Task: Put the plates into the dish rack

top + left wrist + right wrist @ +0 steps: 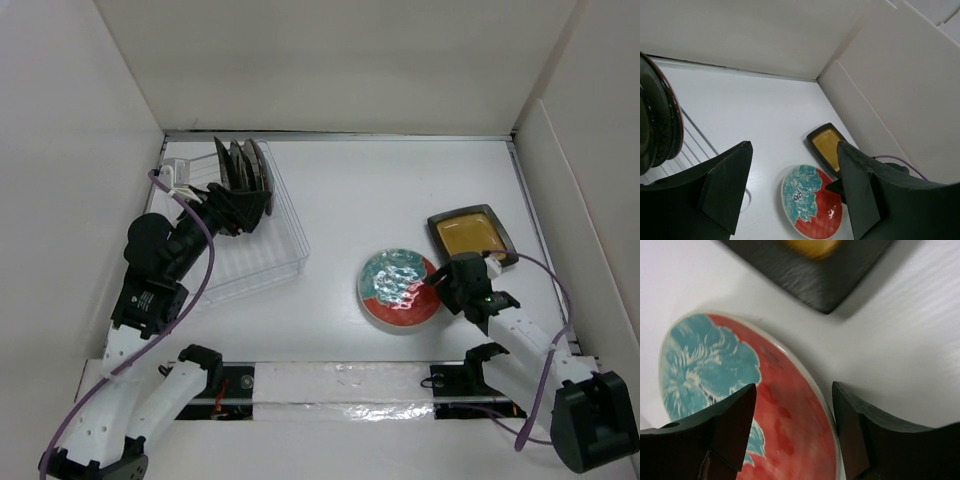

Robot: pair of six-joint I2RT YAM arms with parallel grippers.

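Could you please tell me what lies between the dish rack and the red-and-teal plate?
Nothing does: in the top view, the white table between the dish rack and the red-and-teal plate is bare.

Glossy glazed red-and-teal plate [400, 290], matt-rimmed black square plate [472, 235], clear plastic rack [265, 255]

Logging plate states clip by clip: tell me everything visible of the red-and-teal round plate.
The red-and-teal plate is round and glossy, like glazed ceramic, with a pale rim; a teal leafy pattern covers one part, red the rest. It lies flat, face up, on the white table, just apart from the black square amber-centred plate. The right gripper has open fingers straddling its right rim, one over the plate, one outside; contact cannot be confirmed.
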